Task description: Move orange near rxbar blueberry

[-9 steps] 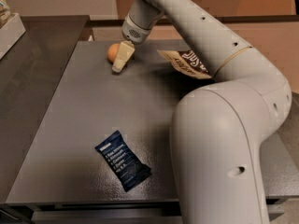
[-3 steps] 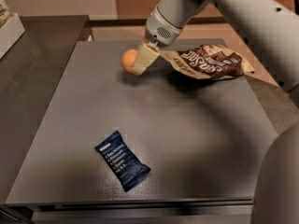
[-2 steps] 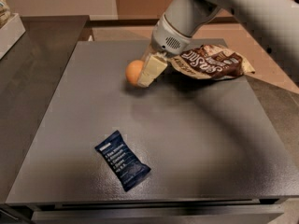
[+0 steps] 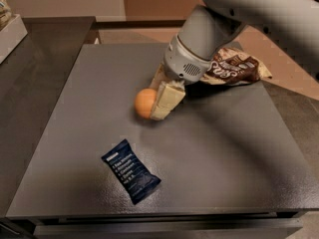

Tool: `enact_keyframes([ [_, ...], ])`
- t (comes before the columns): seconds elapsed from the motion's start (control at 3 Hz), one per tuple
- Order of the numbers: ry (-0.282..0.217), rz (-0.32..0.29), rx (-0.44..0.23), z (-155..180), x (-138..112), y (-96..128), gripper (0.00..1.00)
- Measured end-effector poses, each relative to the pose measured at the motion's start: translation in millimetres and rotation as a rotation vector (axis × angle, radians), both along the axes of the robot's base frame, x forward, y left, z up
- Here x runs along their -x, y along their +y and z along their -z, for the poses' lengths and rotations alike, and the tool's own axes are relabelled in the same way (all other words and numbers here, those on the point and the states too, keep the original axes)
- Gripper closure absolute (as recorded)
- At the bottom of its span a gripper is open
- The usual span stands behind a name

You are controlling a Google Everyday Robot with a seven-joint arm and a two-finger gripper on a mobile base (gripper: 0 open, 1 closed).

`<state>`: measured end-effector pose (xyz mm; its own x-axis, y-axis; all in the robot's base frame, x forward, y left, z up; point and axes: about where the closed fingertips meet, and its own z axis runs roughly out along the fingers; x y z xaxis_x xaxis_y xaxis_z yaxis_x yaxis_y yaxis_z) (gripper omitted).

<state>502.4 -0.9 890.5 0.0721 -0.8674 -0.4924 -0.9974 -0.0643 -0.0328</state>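
Observation:
The orange (image 4: 145, 102) is a small round fruit held in my gripper (image 4: 155, 103) near the middle of the grey tabletop. The cream-coloured fingers (image 4: 167, 99) are shut on its right side, just above the surface. The rxbar blueberry (image 4: 130, 171) is a flat navy wrapper with white text. It lies flat at the front left of the table, below and slightly left of the orange, with a clear gap between them.
A crinkled brown-and-cream snack bag (image 4: 234, 67) lies at the back right, partly behind my arm. The grey table (image 4: 234, 153) ends at a front edge near the bottom. A darker counter (image 4: 30, 73) runs along the left with a white box (image 4: 10, 31).
My gripper has carried the orange from the back of the table toward the front, closer to the blue bar. The bar and the snack bag have not moved.

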Motion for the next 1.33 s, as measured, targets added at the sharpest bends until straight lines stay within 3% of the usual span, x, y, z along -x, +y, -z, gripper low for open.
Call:
enact_keyframes([
  [0.67,0.000,-0.078,0.006,17,34,8,1.00],
  [1.33,-0.001,-0.101,-0.005,31,40,16,0.59],
])
